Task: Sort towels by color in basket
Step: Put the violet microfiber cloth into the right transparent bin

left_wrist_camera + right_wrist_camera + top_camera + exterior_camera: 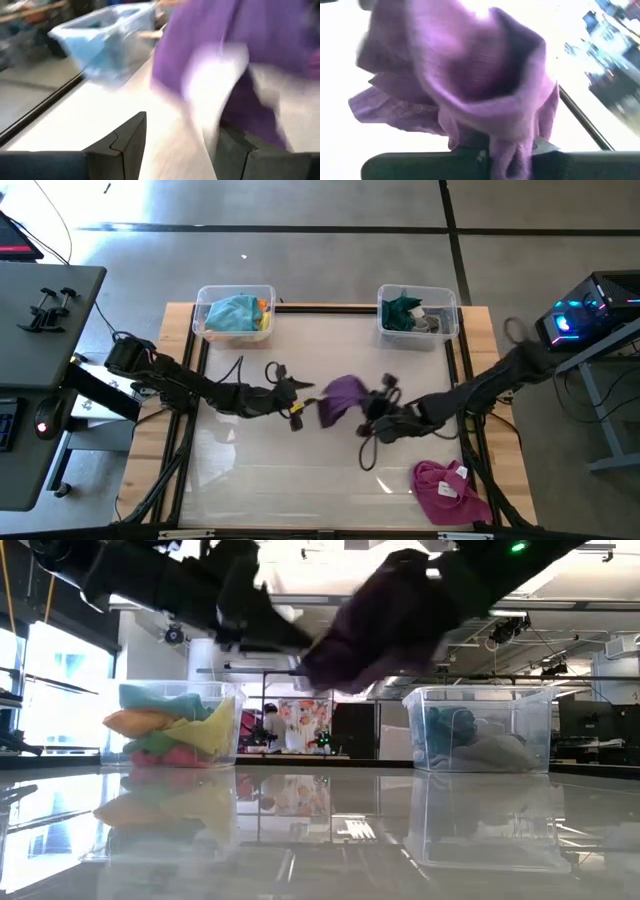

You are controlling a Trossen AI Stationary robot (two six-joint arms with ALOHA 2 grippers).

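A purple towel hangs in the air over the table's middle, between my two grippers; the low view shows it clear of the tabletop. My right gripper is shut on it from its right side. My left gripper is open just left of the towel, with the cloth ahead of its fingers. I cannot tell whether it touches the cloth. A magenta towel lies crumpled on the table at the near right. My right gripper pinches a bunched part of the purple towel between its two fingers, several layers gathered together. The fingers come about level from the table's right side. The towel is lifted clear of the table, and the rest billows slack ahead of the fingers.
A clear bin at the far left holds light blue, yellow, orange and pink towels. A clear bin at the far right holds dark teal and grey towels. Wooden rails frame the glossy tabletop.
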